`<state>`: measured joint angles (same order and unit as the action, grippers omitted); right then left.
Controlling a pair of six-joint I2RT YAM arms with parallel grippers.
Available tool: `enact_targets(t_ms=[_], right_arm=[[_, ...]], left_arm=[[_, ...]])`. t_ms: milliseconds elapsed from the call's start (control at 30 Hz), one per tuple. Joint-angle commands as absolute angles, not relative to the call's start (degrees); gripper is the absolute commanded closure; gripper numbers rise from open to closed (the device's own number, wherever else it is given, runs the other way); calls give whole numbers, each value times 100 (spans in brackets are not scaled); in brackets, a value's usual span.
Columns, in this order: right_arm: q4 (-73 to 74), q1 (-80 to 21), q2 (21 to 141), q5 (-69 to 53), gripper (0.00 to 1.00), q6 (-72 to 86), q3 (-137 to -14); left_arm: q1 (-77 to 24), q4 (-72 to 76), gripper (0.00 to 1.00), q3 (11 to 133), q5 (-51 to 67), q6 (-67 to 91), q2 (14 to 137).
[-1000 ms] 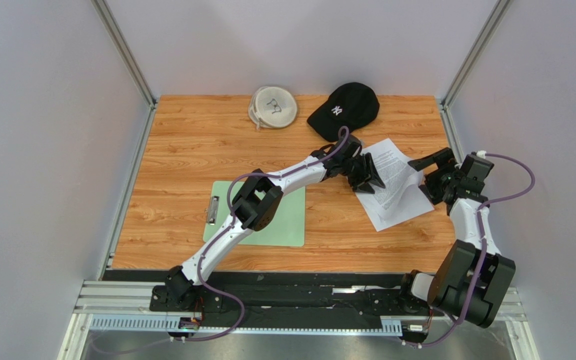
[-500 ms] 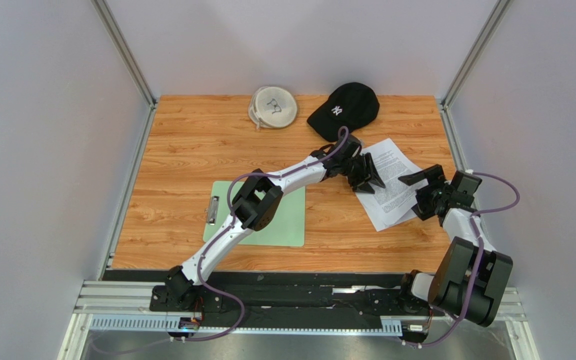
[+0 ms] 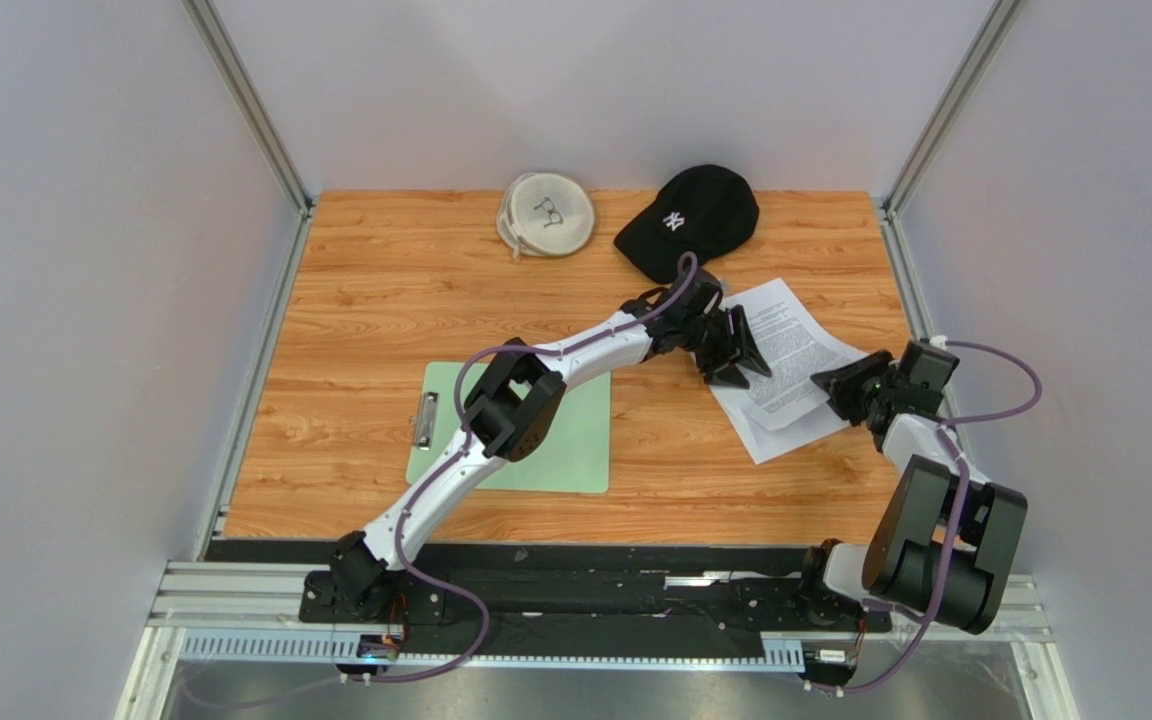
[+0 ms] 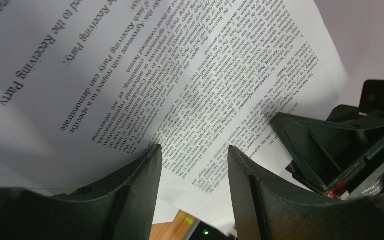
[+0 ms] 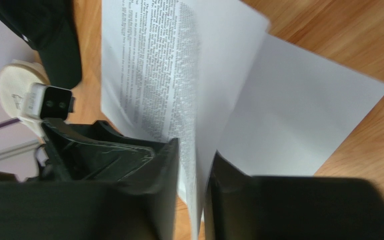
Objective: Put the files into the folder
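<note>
Closest in, the mint-green folder (image 3: 575, 450) lies flat on the worktop (image 3: 372, 285) under the left arm. Off to the right, the right pincer (image 5: 194, 155) is pinched narrow on a lifted edge of the files (image 3: 793, 323), well apart from the folder. The left pincer (image 4: 194, 170) is spread over their other edge, gripping nothing. A black cap (image 3: 695, 210) sits at the back.

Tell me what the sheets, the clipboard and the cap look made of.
Sheets: thin matte white paper; one curls up limply. Clipboard: probably smooth plastic, flat and uniformly mint green; clip looks metal. Cap: black fabric, matte and soft-shaped, stitched white logo.
</note>
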<state>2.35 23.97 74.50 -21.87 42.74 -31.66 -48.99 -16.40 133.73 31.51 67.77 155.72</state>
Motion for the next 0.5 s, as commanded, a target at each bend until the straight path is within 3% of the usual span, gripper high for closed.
enact_targets(t_ms=[0,33,167,300,467], right_arm=[[-449,2329,7541,-1846,94,3860,-3119],[-266,2320,7532,-1828,100,3780,-3338],[1289,2005,7217,-1355,100,3244,-4749],[3492,559,6795,-362,100,2506,-6527],[4429,-1122,6899,-518,100,2031,-7847]], left_arm=[[-4843,-2335,36,13990,3419,6057,15636],[-4808,-2494,34,14062,3332,5908,15375],[-4597,-2829,24,13598,3322,5083,14083],[-4159,-3190,19,11776,2937,4220,11646],[-3386,-3733,18,9715,2339,3403,9206]])
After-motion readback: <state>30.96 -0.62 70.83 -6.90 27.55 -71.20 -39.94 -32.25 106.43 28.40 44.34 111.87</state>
